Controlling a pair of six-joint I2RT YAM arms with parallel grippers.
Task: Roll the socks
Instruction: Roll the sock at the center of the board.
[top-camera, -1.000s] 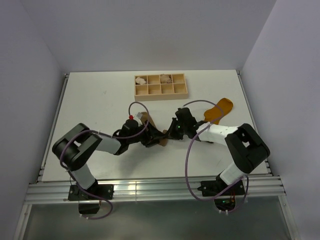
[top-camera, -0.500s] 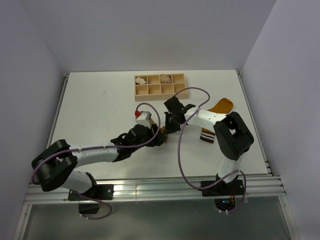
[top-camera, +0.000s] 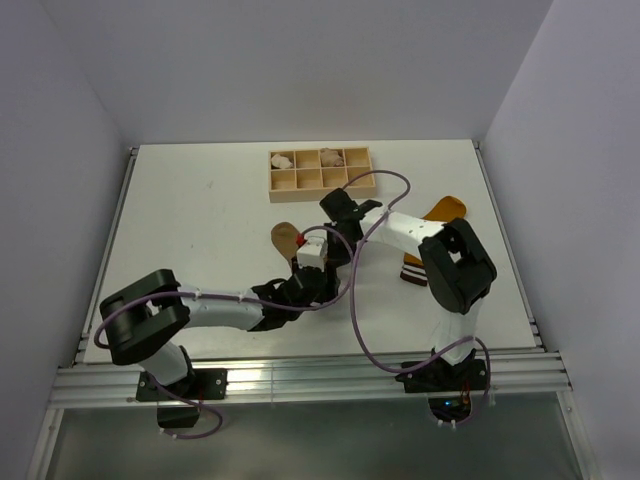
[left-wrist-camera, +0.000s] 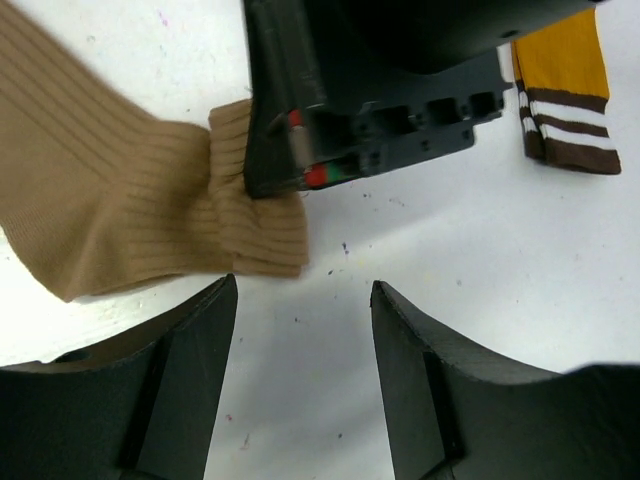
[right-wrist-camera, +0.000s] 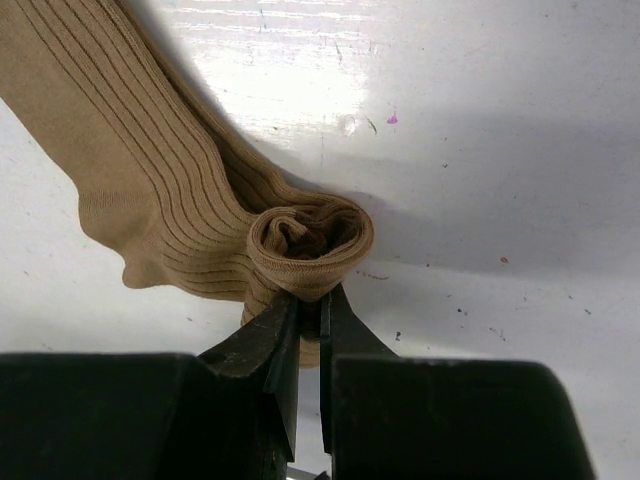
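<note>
The tan-brown sock lies ribbed and stretched on the white table, its near end curled into a small roll. My right gripper is shut on that roll, pinching the fabric between its tips. From above, the sock's far end pokes out left of the right gripper. My left gripper is open over bare table just short of the sock's cuff, holding nothing. The mustard-orange sock lies at the right, with its striped cuff toward the near side.
A wooden compartment tray with small pale bundles stands at the back centre. The two wrists sit close together in the middle of the table, with purple cables looping over them. The table's right edge is just beyond the orange sock.
The right gripper has held the sock's end almost where it was. The left gripper turned almost in place beside the right wrist.
</note>
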